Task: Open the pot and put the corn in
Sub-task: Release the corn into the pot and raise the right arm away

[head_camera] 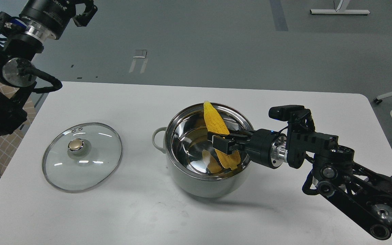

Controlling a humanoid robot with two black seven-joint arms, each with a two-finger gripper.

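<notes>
The pale grey-green pot (189,182) stands open in the middle of the white table, its shiny steel inside showing. The yellow corn (216,124) stands tilted inside it, tip up over the far rim, thick end down near the bottom. My right gripper (224,143) reaches over the pot's right rim and is opening to let go of the corn at its lower half. My left gripper (85,10) is raised at the top left, far from the pot; its fingers are partly out of view.
The clear glass lid (82,156) with a gold knob lies flat on the table left of the pot. The table's (284,211) right edge runs behind my right arm. A grey floor lies beyond the far edge.
</notes>
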